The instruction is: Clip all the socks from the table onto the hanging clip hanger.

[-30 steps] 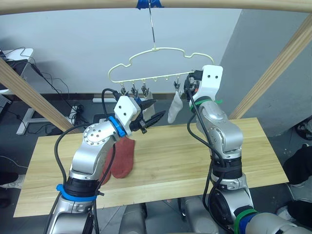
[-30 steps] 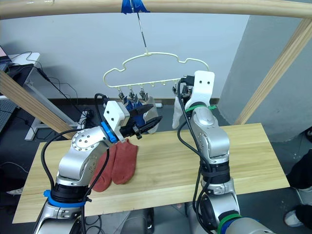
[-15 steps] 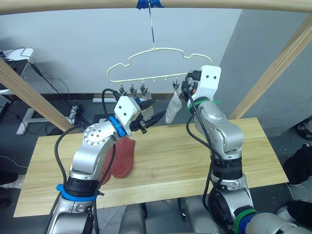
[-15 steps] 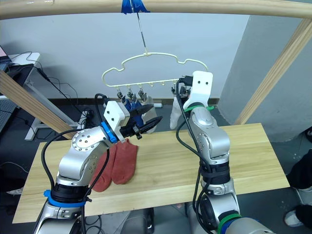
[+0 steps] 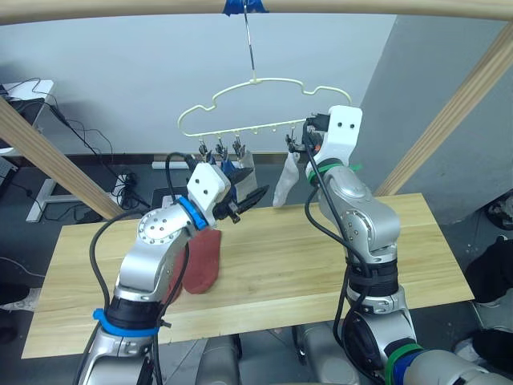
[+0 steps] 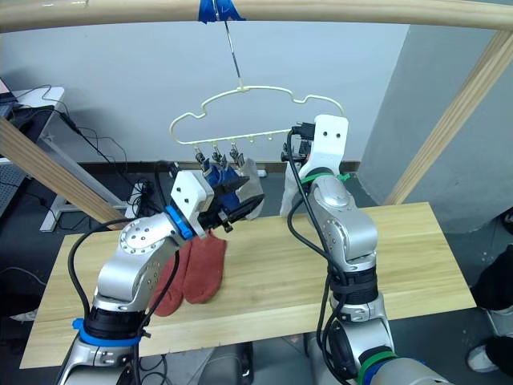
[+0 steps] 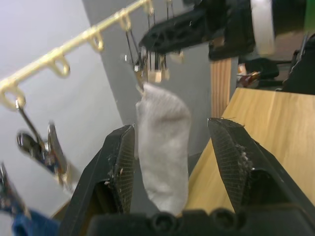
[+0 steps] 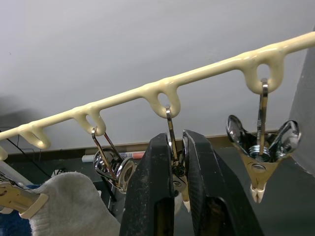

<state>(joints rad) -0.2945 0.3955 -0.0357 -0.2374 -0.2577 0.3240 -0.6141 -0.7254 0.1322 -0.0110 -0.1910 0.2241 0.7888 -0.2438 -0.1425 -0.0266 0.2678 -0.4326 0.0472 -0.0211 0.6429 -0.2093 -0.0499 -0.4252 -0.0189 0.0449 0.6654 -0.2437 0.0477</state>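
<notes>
The hanger (image 5: 255, 108) hangs by its hook from the rail (image 5: 256, 6), above the far edge of the table (image 5: 288, 257). Its row of clips holds a grey sock (image 5: 284, 178) near the right end and blue socks (image 6: 218, 173) on the left clips, with another pale sock (image 6: 250, 169) just right of them.

The right gripper (image 8: 178, 162) is raised to the hanger's lower bar, its two fingers pressed together around one clip (image 8: 172, 150); a free clip (image 8: 261, 147) hangs beside it, empty.

The left gripper (image 5: 252, 196) is lifted off the table, fingers apart and holding nothing, pointing towards the hanging grey sock; in the left wrist view that sock shows between the fingers but apart from them.

Two red socks (image 6: 196, 269) lie side by side on the table, below the left arm.
</notes>
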